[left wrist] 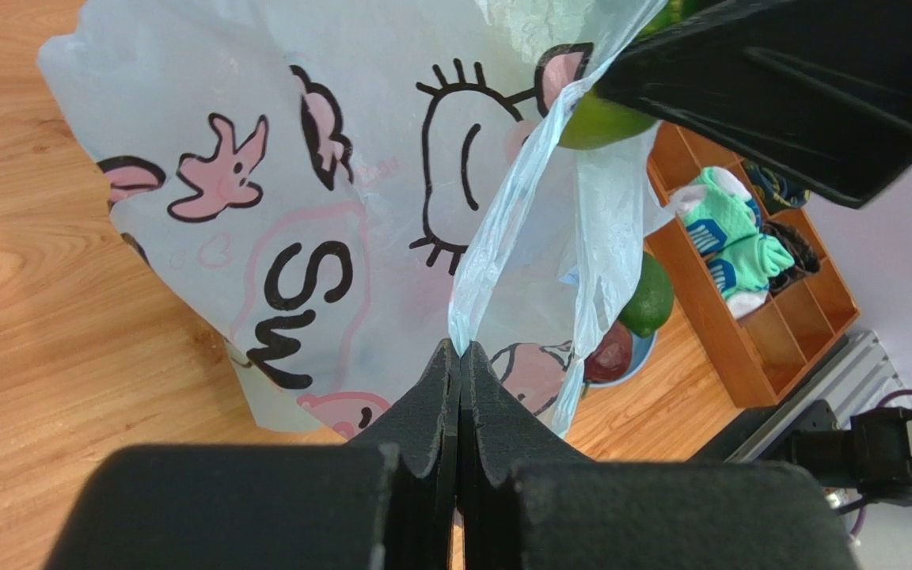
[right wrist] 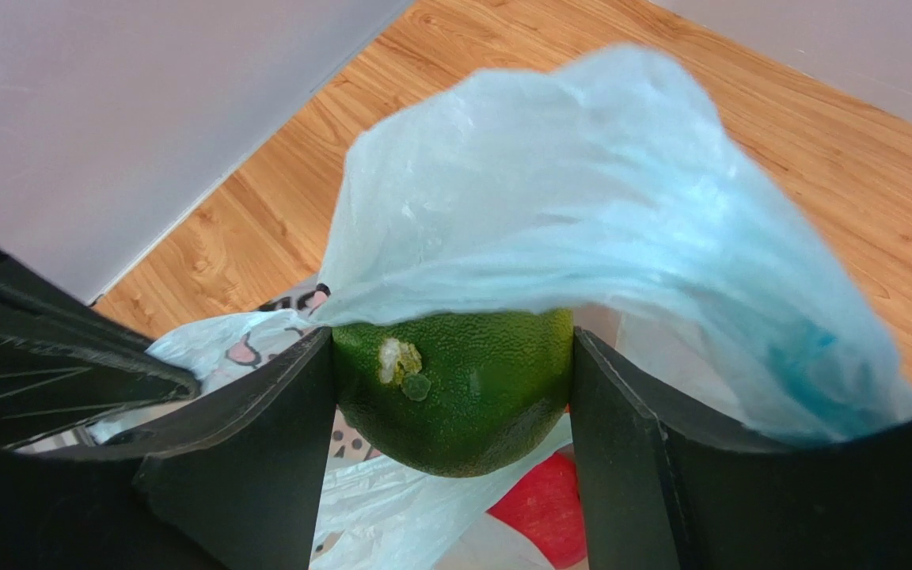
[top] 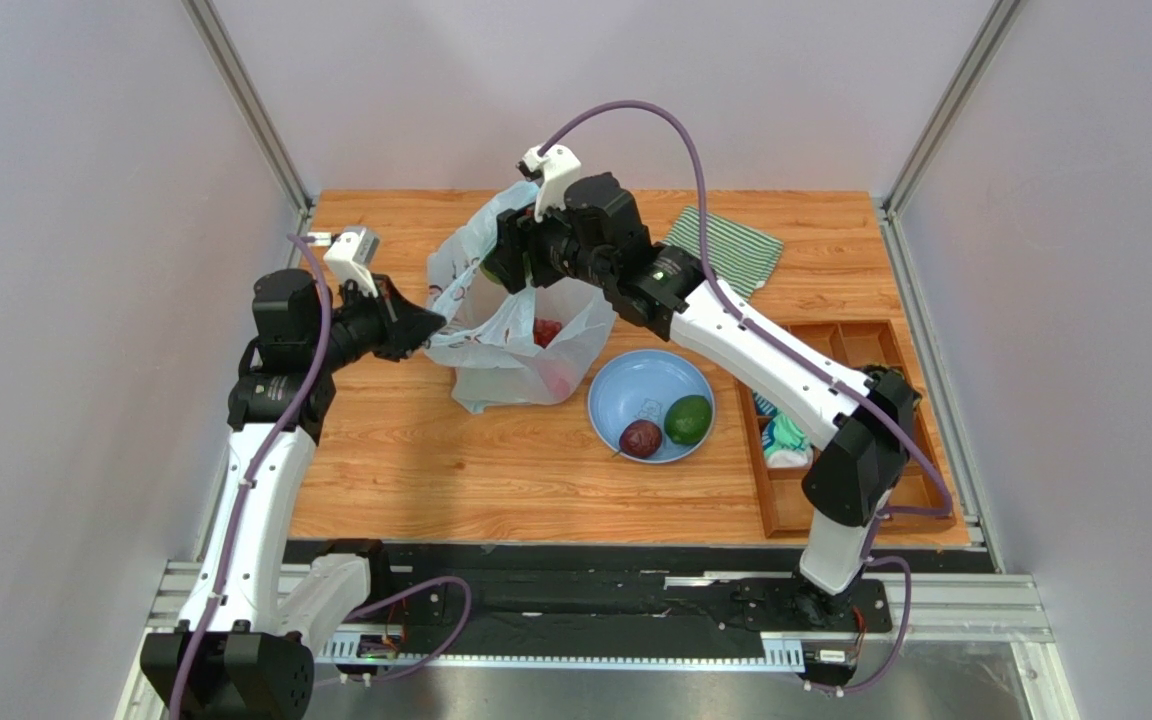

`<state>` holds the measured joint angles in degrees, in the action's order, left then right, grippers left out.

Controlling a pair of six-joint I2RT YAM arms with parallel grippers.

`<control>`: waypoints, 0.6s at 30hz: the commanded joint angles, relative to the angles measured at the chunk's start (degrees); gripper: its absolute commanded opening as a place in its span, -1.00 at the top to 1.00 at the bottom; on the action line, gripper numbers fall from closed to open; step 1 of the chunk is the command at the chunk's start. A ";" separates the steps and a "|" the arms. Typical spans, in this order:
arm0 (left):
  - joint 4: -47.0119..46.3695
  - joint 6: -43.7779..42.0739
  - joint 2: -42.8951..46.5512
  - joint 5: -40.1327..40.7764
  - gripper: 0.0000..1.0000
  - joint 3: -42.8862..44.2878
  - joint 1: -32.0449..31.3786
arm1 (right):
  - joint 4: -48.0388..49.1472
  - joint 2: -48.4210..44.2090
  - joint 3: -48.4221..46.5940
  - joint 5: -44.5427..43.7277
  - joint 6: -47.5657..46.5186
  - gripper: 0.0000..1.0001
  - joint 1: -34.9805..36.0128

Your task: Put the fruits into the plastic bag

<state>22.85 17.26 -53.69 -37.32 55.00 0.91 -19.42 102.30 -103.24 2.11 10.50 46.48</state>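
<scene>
The plastic bag stands at mid-table, pale blue with cartoon prints. My left gripper is shut on the bag's left handle edge and holds it up. My right gripper hovers over the bag's mouth, shut on a dark green fruit, with a flap of the bag draped over it. A red apple lies inside the bag below. On the blue plate to the right rest a dark purple fruit and a green fruit.
A green striped cloth lies at the back right. A wooden compartment tray holding socks sits along the right edge, under my right arm. Grey walls close in both sides.
</scene>
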 commanded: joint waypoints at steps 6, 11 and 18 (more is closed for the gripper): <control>-2.55 -0.21 0.87 -1.44 1.00 0.90 0.41 | -1.84 6.33 -2.15 -1.93 -1.45 0.65 0.54; -2.46 -0.12 0.87 -1.00 1.00 0.90 0.41 | -1.50 5.89 4.44 -1.23 -0.40 0.64 1.42; -2.37 0.06 0.52 -0.74 1.00 0.81 0.50 | -2.02 7.38 9.98 -0.09 1.89 0.62 1.77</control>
<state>22.83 17.30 -53.69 -37.50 55.00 0.91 -21.78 109.32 -94.63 1.37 10.81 47.75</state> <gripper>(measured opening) 0.007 0.663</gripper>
